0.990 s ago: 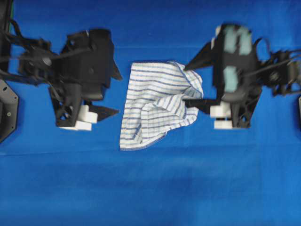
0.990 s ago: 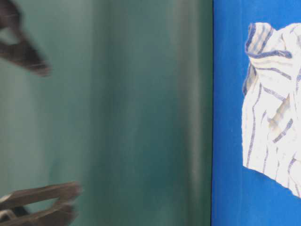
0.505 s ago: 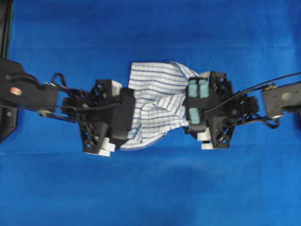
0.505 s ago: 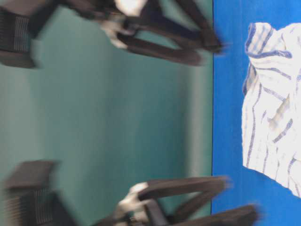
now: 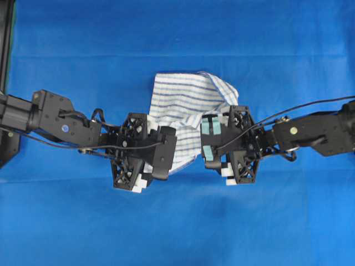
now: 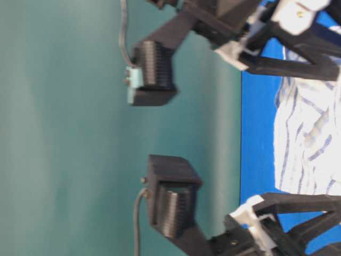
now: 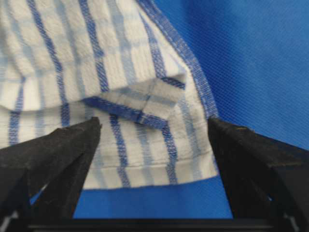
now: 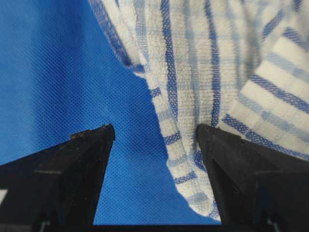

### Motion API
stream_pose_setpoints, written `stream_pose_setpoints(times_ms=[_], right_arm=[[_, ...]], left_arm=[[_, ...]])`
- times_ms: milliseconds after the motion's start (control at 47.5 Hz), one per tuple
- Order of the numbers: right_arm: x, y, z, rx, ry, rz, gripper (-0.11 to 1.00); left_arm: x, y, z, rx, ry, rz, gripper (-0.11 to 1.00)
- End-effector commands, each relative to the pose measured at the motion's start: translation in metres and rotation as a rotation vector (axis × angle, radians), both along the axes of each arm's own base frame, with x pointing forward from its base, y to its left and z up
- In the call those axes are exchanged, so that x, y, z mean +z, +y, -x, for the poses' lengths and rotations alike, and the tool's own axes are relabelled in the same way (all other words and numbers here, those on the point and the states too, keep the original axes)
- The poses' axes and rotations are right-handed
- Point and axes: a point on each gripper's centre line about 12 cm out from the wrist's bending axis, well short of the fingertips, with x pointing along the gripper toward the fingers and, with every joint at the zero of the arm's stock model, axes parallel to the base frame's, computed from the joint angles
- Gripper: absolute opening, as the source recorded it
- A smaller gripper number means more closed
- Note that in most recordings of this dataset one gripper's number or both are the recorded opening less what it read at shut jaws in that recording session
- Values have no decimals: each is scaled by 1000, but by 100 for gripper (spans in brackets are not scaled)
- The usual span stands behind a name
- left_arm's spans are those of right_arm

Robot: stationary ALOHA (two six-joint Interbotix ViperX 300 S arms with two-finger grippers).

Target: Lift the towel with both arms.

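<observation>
Towel [image 5: 186, 102] sits crumpled at frame centre on the blue desk [image 5: 177, 221], thin waffle-weave cotton, blue and pale blue checks, hemmed edges folded over. You're at pre-grasp: left gripper [image 7: 154, 145] spread wide, straddling the lower folded edge; right gripper [image 8: 154, 145] also wide open, one finger over a dangling corner. Nothing held. Next, you need to drop both onto cloth and pinch before lifting. Fabric's limp, so expect sag.
</observation>
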Motion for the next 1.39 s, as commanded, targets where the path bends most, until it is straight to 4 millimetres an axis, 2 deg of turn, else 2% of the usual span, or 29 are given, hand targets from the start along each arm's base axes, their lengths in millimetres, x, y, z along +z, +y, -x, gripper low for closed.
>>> stream_pose_setpoints(times_ms=[0,379,505,569,758,842,948,1053,1158,1327,1369], right_arm=[[4,2,-4,4,-26,-7,68],[4,-4,-5,-11,-29,-8,68],[4,-9,-6,-20,-35,-7,65],[4,-13,-7,-28,-37,-6,56],[4,-18,-7,-38,-37,-2,4],[5,-18,-8,-34,-40,0,3],[9,-19,-9,-37,-45,0,3],[24,-19,-9,-40,-70,2,3],[52,-21,-8,-43,-107,15,3],[106,-28,-2,-63,-173,44,3],[126,-31,1,-74,-200,53,3]], left_arm=[[1,-1,-2,-2,-18,3,89],[-3,-1,-1,-3,-9,1,89],[-3,2,-2,5,-5,1,84],[-3,2,-1,3,0,-1,74],[-5,4,4,7,41,-6,20],[-3,6,3,12,50,-6,2],[4,9,4,20,62,-7,1],[23,13,5,30,56,-5,1],[55,18,6,43,31,-1,1],[105,31,12,74,-26,6,1],[117,34,13,83,-36,7,1]])
